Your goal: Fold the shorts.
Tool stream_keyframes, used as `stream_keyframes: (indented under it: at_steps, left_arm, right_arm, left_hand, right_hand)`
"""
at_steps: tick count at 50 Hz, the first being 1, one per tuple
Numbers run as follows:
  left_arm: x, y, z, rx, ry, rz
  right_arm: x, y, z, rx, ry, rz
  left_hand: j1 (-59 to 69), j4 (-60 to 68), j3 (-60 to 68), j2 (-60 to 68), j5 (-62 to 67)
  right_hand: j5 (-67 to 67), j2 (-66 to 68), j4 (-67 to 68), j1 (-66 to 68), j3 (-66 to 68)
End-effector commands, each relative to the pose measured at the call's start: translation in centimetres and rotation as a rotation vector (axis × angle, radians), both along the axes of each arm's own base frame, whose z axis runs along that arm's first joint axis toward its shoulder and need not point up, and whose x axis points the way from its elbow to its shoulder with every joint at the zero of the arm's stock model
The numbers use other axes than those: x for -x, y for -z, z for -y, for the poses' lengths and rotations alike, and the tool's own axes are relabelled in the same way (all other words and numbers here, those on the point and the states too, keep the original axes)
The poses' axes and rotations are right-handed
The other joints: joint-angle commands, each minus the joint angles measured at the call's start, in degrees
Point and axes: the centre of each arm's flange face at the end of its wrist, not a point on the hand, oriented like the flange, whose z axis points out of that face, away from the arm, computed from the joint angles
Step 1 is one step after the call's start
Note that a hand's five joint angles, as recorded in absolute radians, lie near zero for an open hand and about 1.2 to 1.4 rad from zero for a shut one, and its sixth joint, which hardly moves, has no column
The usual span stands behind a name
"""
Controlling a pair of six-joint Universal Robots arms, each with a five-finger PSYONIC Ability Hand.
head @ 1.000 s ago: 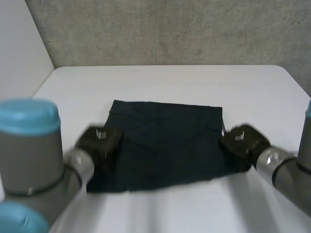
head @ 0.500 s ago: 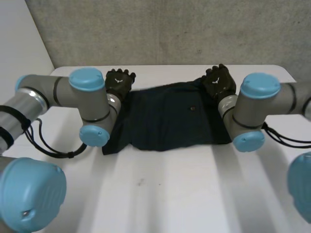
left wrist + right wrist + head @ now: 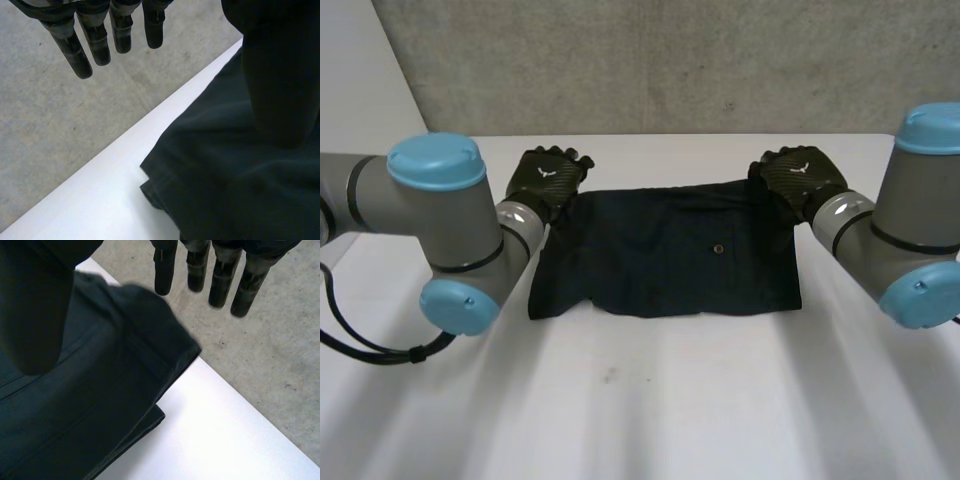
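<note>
Shorts: dark folded fabric shorts point(image 3: 665, 250), lying flat mid-frame on the white table point(image 3: 720, 400)
Left hand point(image 3: 548, 178): at the shorts' upper left corner, fingers point(image 3: 96, 42) straight, apart from the thumb, holding nothing
Right hand point(image 3: 800, 178): at the upper right corner, fingers point(image 3: 220, 280) straight, spread off the thumb, cloth corner raised just beneath them

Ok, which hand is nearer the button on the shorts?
Right. The right hand is at the far right corner of the shorts, near the button; the left hand is at the far left corner, farther off.
</note>
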Motion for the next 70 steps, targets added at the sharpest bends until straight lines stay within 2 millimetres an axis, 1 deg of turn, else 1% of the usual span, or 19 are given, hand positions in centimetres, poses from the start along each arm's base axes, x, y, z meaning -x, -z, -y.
stream_keyframes:
  at_steps: [1,2,3,10,14,17,21,22,25,32,39,45,46,50,51,54,60,65,70]
  left_arm:
    - [0.4,0.4,0.2,0.030,0.026,-0.014]
    - [0.5,0.4,0.2,0.031,0.026,-0.015]
    - [0.4,0.4,0.3,0.031,0.024,-0.016]
    - [0.1,0.7,0.3,0.017,0.017,-0.016]
    - [0.0,0.8,0.3,0.010,0.014,-0.013]
    - [-0.1,0.9,0.3,0.006,0.013,-0.011]
    - [-0.7,1.2,0.0,-0.026,0.004,0.001]
    - [-0.9,1.4,-0.2,-0.037,0.003,0.007]
    - [-1.5,1.7,-0.9,-0.059,-0.002,0.017]
    - [-3.1,2.0,-2.3,-0.099,-0.020,0.032]
    - [-3.8,2.3,-3.4,-0.097,-0.025,0.027]
    - [-4.0,2.3,-3.7,-0.067,-0.026,0.014]
    - [-4.0,2.2,-3.7,-0.063,-0.026,0.012]
    - [-4.1,2.0,-3.8,-0.061,-0.026,0.010]
    - [-4.1,2.0,-3.9,-0.061,-0.024,0.010]
    - [-4.1,2.1,-3.9,-0.063,-0.026,0.012]
    - [-4.1,2.1,-4.0,-0.063,-0.026,0.012]
    - [-4.4,1.4,-4.1,-0.049,-0.029,0.005]
    - [-4.7,0.8,-4.0,-0.037,-0.038,-0.001]
  right_arm:
    - [-0.3,0.5,3.3,0.036,0.014,0.035]
    - [-0.4,0.6,3.5,0.035,0.020,0.033]
    - [-0.5,0.7,3.9,0.039,0.033,0.024]
    - [-0.2,1.5,4.7,0.012,0.078,0.002]
    - [0.1,0.8,4.5,0.019,0.085,0.017]
    - [0.3,0.8,4.2,0.005,0.093,0.012]
    - [1.0,1.0,2.4,-0.059,0.091,-0.008]
    - [1.3,1.1,1.3,-0.090,0.081,-0.016]
    - [1.6,1.5,-0.2,-0.130,0.058,-0.022]
    - [2.5,5.0,-3.3,-0.287,-0.037,-0.025]
    - [2.3,7.8,-2.2,-0.207,-0.041,-0.012]
    - [2.3,8.8,-0.9,-0.130,-0.013,-0.012]
    - [2.4,9.1,-0.7,-0.122,-0.005,-0.024]
    - [2.6,9.6,-0.3,-0.105,0.001,-0.060]
    - [2.7,9.6,-0.3,-0.106,0.001,-0.070]
    - [3.1,9.8,-0.2,-0.095,0.000,-0.116]
    - [5.1,8.7,-0.2,-0.099,0.031,-0.174]
    - [8.0,4.0,0.1,-0.056,0.091,-0.234]
    - [8.6,1.7,-0.1,0.024,0.071,-0.365]
  left_hand:
    - [-1.2,-1.8,-2.1,-1.5,-2.7]
    - [-1.2,-1.8,-2.1,-1.5,-2.7]
    - [-1.2,-1.8,-2.1,-1.5,-2.7]
    - [-1.2,-1.8,-2.1,-1.5,-2.7]
    - [-1.2,-1.8,-2.1,-1.5,-2.7]
    - [-1.2,-1.8,-2.1,-1.5,-2.7]
    - [-1.2,-1.8,-2.1,-1.5,-2.7]
    - [-1.2,-1.8,-2.1,-1.5,-2.7]
    - [-1.2,-1.8,-2.1,-1.5,-2.7]
    - [-1.2,-1.8,-2.1,-1.5,-2.7]
    - [-1.2,-1.8,-2.1,-1.5,-2.7]
    - [-1.2,-1.8,-2.1,-1.5,-2.7]
    - [-1.2,-1.8,-2.1,-1.5,-2.7]
    - [-1.2,-1.8,-2.1,-1.5,-2.7]
    - [-1.2,-1.8,-2.1,-1.5,-2.7]
    - [-1.2,-1.8,-2.1,-1.5,-2.7]
    - [-1.2,-1.8,-2.1,-1.5,-2.7]
    - [-1.2,-1.8,-2.1,-1.5,-2.7]
    - [-1.2,-1.8,-2.1,-1.5,-2.7]
  right_hand:
    - [46.9,48.1,47.6,47.7,48.8]
    - [35.2,36.4,35.9,36.0,37.1]
    - [-4.9,-3.7,-4.2,-4.1,-3.0]
    - [-4.9,-3.7,-4.2,-4.1,-3.0]
    - [-4.9,-3.7,-4.2,-4.1,-3.0]
    - [-4.9,-3.7,-4.2,-4.1,-3.0]
    - [-4.9,-3.7,-4.2,-4.1,-3.0]
    - [-4.2,-3.0,-3.4,-3.4,-2.3]
    - [0.5,1.7,1.3,1.4,2.4]
    - [8.5,9.7,9.2,9.3,10.4]
    - [12.3,13.5,13.1,13.1,14.2]
    - [22.6,23.8,23.3,23.4,24.5]
    - [33.3,34.4,34.0,34.1,35.1]
    - [60.7,61.9,61.4,61.5,62.6]
    - [65.0,66.2,65.8,65.9,66.9]
    - [65.1,66.3,65.8,65.9,67.0]
    - [65.1,66.3,65.8,65.9,67.0]
    - [65.1,66.3,65.8,65.9,67.0]
    - [65.1,66.3,65.8,65.9,67.0]
